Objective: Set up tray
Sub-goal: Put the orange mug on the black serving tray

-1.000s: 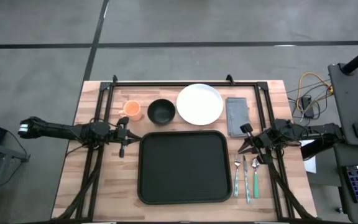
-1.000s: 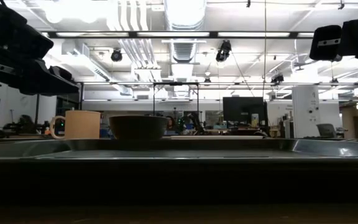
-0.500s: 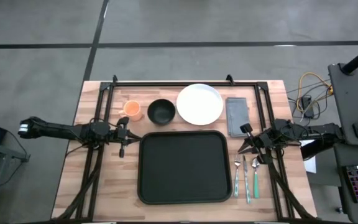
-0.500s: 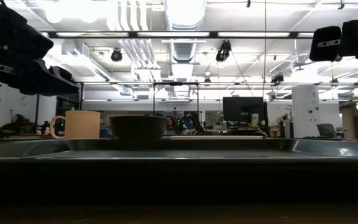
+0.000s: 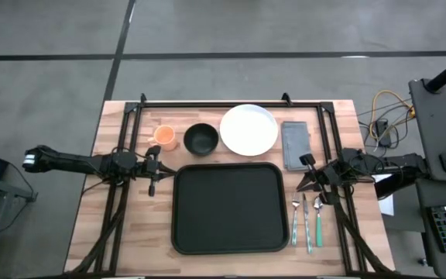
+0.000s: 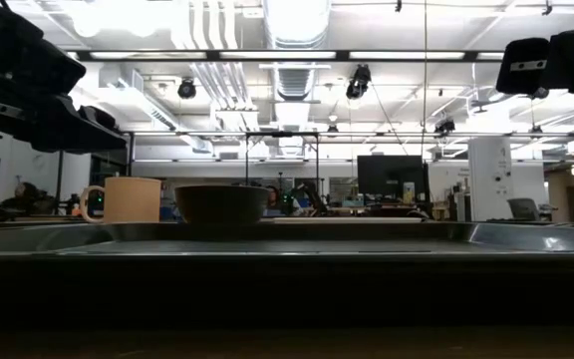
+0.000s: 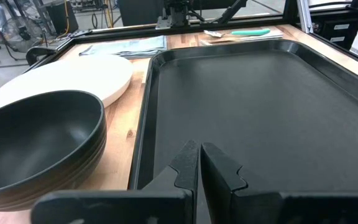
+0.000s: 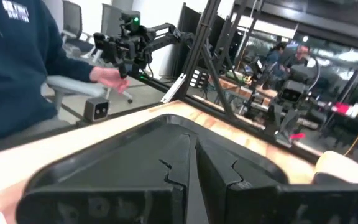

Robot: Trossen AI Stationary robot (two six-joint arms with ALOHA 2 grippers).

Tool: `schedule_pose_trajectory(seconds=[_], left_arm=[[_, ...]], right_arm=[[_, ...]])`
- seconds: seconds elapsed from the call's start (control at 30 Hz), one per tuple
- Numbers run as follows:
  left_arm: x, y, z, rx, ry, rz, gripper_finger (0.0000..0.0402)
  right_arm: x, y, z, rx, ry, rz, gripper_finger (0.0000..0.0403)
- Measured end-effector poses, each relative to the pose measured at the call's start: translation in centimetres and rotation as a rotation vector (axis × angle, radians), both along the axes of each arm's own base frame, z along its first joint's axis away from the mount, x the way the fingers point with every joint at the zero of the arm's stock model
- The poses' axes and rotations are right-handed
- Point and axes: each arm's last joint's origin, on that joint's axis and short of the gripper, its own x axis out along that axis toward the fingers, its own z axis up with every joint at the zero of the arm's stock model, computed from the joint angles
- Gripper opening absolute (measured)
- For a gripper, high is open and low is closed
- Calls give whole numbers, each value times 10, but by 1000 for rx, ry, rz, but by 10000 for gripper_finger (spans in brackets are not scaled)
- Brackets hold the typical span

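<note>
Black tray [image 5: 228, 208] at table centre, nothing on it, cup [image 5: 164, 136], bowl [image 5: 201, 138], plate [image 5: 248, 129], napkin [image 5: 295, 144] behind it, cutlery [image 5: 307, 218] right, left gripper [image 5: 152, 170] and right gripper [image 5: 309, 177] at tray's sides, fingers pressed together, no legible writing

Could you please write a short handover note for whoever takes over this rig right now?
Left gripper: shut, holding nothing, at the tray's left edge.
Right gripper: shut, holding nothing, at the tray's right edge, above the cutlery.
Tray: centred on the table, nothing on it.
Behind it in a row: orange cup, black bowl, white plate, grey napkin.
Done: nothing loaded yet.
Left: probably moving all the tableware onto the tray.
</note>
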Motion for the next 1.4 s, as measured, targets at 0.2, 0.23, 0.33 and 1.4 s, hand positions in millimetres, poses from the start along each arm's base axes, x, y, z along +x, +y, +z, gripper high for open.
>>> schedule_pose_trajectory(seconds=[0.2,0.23,0.33,1.4], left_arm=[[0,0,0,0,-5,0,0],[0,0,1,0,-12,1,0],[1,0,4,-1,-47,2,0],[-9,2,89,21,-872,46,0]], right_arm=[[0,0,0,-14,-8,0,18],[0,0,0,-14,-8,0,18],[0,0,0,-13,-8,0,18],[0,0,0,19,10,1,18]])
